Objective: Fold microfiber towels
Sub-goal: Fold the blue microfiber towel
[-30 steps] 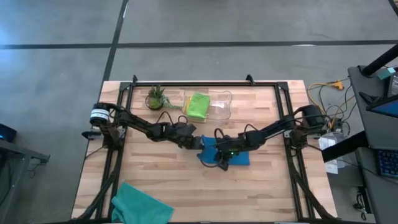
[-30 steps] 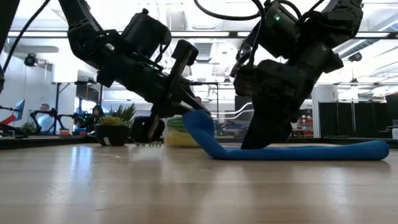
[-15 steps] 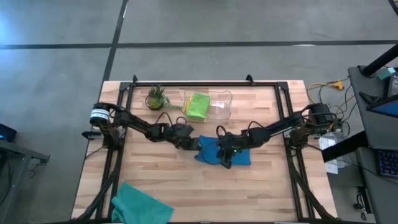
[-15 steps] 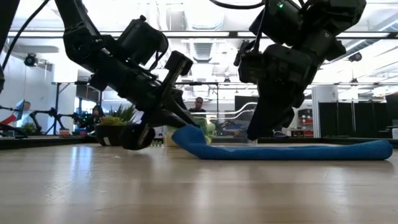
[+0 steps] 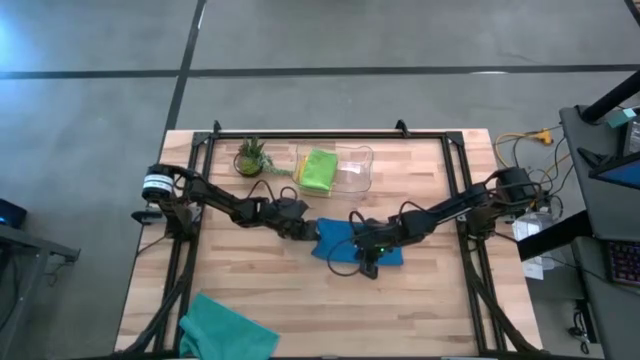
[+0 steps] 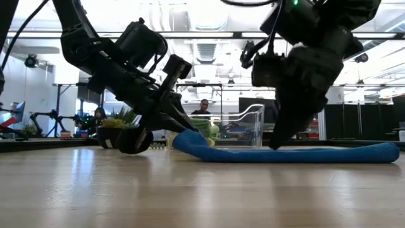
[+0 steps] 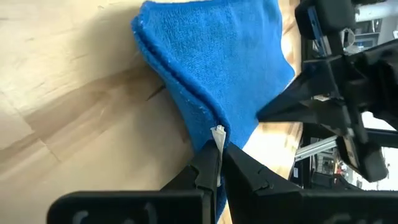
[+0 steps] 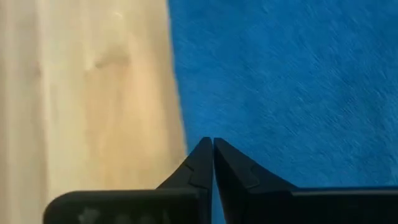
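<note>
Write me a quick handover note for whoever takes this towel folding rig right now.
Left pincer: shut on the blue towel, pinching its edge at mid-table.
Right pincer: shut, empty, tips at the blue towel's edge.
Lime green towel: folded in the clear bin.
Teal towel: loose at the table's near edge.
Done: lime green one binned; blue one looks doubled over.
Left: finish the blue, then the teal.

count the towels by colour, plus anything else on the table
blue towel: 1
lime green towel: 1, lying in the clear bin
teal towel: 1, at the table's near edge
clear bin: 1
potted plant: 1
total: 6 things, 4 of them towels; a yellow towel shows under the lime green one
</note>
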Available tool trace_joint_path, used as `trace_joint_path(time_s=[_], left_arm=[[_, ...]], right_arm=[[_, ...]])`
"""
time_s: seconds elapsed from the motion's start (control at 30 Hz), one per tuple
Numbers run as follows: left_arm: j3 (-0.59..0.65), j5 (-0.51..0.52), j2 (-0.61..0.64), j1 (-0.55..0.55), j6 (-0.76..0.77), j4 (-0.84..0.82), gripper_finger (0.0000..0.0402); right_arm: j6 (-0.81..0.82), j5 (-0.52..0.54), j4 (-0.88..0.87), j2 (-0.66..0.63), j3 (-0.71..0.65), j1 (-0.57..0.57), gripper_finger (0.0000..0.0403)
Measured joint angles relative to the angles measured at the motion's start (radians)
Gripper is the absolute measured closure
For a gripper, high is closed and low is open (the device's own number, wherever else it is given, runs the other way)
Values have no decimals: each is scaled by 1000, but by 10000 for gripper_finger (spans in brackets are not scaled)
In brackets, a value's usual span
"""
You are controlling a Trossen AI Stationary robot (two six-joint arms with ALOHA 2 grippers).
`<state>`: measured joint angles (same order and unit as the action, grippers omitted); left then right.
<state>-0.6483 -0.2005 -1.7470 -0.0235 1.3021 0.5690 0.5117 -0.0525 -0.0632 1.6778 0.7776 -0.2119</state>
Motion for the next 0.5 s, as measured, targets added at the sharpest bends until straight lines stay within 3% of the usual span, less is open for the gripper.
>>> trace_joint_path(time_s=[0.5], left_arm=[[0,0,1,-3,-5,36,400]], right_arm=[[7,-33,21,50,3,-2,394]])
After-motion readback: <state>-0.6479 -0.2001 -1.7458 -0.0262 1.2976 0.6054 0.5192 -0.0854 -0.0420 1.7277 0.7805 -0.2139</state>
